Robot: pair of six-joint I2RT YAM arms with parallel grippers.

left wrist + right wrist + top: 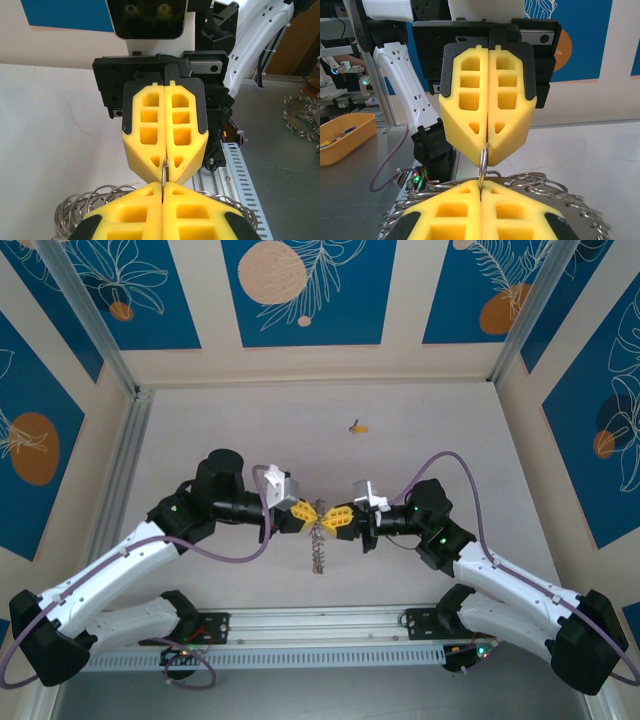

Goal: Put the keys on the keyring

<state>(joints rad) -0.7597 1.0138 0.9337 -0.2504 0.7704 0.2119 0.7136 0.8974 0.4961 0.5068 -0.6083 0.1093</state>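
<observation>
Above the near middle of the desk (450, 440), the left claw (310, 518) and right claw (328, 522) meet tip to tip. Both are clenched on the keyring (318, 548), which hangs clear of the surface between them, its fringe of silvery loops dangling below. In the wrist views a thin wire loop (482, 159) stands pinched between the closed yellow fingers. I judge this to be the step of steadying the ring before threading. One yellow-tagged key (357, 426) lies well apart, toward the far edge, right of centre. Next, probably, the left claw will let go briefly and close again at the ring while the other holds it. No brand or writing can be read.
</observation>
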